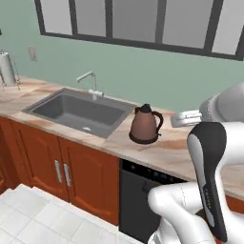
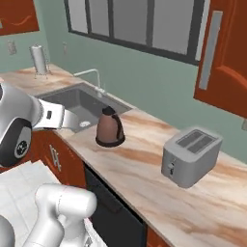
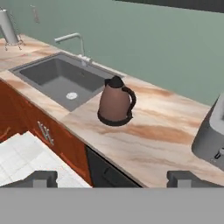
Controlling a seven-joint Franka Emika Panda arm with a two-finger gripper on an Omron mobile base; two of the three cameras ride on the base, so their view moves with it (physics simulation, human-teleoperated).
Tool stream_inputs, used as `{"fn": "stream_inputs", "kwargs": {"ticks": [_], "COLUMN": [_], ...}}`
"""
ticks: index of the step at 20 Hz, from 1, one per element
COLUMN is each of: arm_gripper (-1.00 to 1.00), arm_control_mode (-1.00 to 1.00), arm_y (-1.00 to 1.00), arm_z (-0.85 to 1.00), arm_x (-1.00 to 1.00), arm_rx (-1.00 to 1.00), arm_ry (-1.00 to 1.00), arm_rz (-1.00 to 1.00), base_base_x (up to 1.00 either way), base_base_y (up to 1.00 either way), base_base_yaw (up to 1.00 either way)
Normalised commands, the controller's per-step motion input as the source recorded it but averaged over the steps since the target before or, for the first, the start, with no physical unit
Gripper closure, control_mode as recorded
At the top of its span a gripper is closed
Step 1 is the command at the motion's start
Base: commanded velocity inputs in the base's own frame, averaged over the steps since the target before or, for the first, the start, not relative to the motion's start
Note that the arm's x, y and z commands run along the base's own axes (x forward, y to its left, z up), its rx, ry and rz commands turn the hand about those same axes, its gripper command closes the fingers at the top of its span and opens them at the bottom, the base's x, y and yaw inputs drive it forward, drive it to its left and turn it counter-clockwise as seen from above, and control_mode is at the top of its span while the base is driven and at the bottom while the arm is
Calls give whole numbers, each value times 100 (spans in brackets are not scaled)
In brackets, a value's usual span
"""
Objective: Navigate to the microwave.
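You are facing a marble counter (image 2: 144, 169) with a brown kettle (image 3: 115, 103) as your best landmark. The kettle stands upright on its dark base, handle turned toward the toaster. Just beside it, on the side away from the toaster, a grey sink (image 1: 76, 110) is sunk into the counter, and a silver tap (image 1: 89, 82) rises at the sink's back edge by the green wall. Beyond the sink from the kettle, near the corner, a paper towel roll (image 2: 38, 60) stands on its holder. On the kettle's other side, well apart from it, sits a silver two-slot toaster (image 2: 190, 157), under a red wall cabinet (image 2: 224, 58). Below the kettle, in the cabinet front, there is a black dishwasher (image 1: 136, 202), with red doors (image 1: 66, 171) under the sink.

The microwave is nowhere in your views at this moment.

Your gripper (image 3: 112, 178) hangs in front of the counter edge, pointing at the kettle; its fingertips (image 3: 41, 178) stand wide apart and hold nothing.
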Motion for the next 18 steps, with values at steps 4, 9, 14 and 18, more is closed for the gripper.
{"fn": "stream_inputs", "kwargs": {"ticks": [4, 9, 14, 18], "arm_gripper": [-100, -100, -100, -100], "arm_control_mode": [100, 100, 100, 100], "arm_y": [0, 0, 0, 0], "arm_z": [0, 0, 0, 0], "arm_x": [0, 0, 0, 0], "arm_rx": [0, 0, 0, 0], "arm_ry": [0, 0, 0, 0], "arm_rz": [0, 0, 0, 0], "base_base_x": [1, 0, 0, 0], "base_base_y": [29, 45, 63, 97], "base_base_yaw": [82, 78, 76, 70]}}
